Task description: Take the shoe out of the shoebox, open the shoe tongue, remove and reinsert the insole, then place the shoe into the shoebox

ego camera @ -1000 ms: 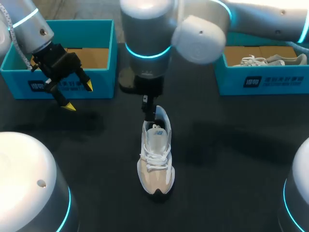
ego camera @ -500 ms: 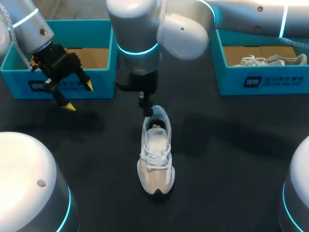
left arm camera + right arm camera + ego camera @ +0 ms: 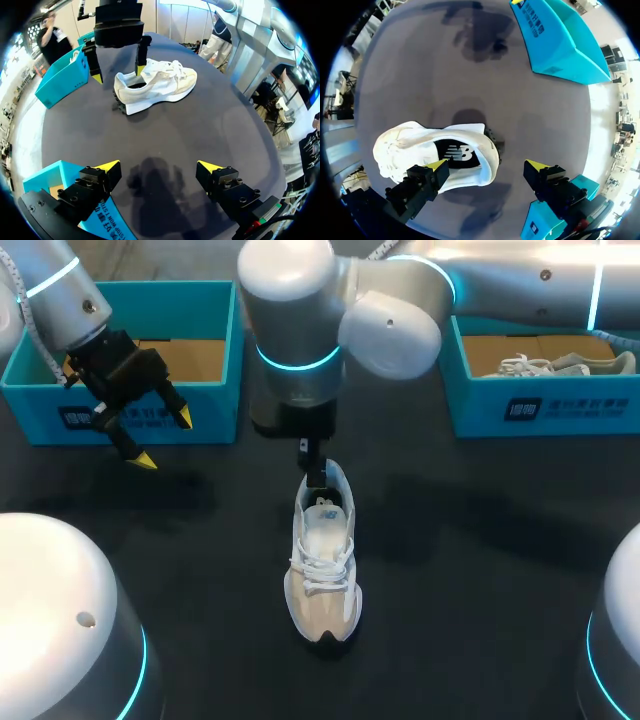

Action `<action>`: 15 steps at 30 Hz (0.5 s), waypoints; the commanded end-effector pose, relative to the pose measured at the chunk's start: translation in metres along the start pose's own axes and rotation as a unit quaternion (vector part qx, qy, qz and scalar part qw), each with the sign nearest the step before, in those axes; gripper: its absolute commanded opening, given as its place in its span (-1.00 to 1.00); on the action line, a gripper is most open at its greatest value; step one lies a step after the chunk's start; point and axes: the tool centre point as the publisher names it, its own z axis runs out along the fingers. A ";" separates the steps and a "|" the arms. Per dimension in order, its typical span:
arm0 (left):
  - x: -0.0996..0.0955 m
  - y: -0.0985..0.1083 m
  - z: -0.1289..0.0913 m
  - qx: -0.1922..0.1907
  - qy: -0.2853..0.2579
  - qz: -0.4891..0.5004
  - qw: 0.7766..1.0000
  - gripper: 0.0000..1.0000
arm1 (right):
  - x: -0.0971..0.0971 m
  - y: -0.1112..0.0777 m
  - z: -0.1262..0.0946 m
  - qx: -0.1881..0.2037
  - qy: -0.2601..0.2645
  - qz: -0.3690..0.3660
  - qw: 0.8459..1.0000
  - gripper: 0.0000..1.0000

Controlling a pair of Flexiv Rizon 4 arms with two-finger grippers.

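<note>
White shoe (image 3: 322,560) out of the box, upright on the dark table (image 3: 480,540) mid-scene, toe near, heel far. Right gripper (image 3: 487,165) directly over the heel, fingers spread wide, one above the shoe's opening, the other past the heel; grips nothing. Left gripper (image 3: 165,438) spread wide, empty, hanging just in front of the left shoebox (image 3: 150,420). Right shoebox (image 3: 540,405), far right, holds a second shoe (image 3: 560,365).

Dark table (image 3: 480,590), white shoe (image 3: 322,570) upright midway, left shoebox (image 3: 215,420), right shoebox (image 3: 570,405)
</note>
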 end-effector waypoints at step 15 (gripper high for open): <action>0.001 0.000 0.000 -0.001 0.000 0.000 1.000 1.00 | -0.016 -0.016 0.044 -0.031 0.013 0.015 0.999 1.00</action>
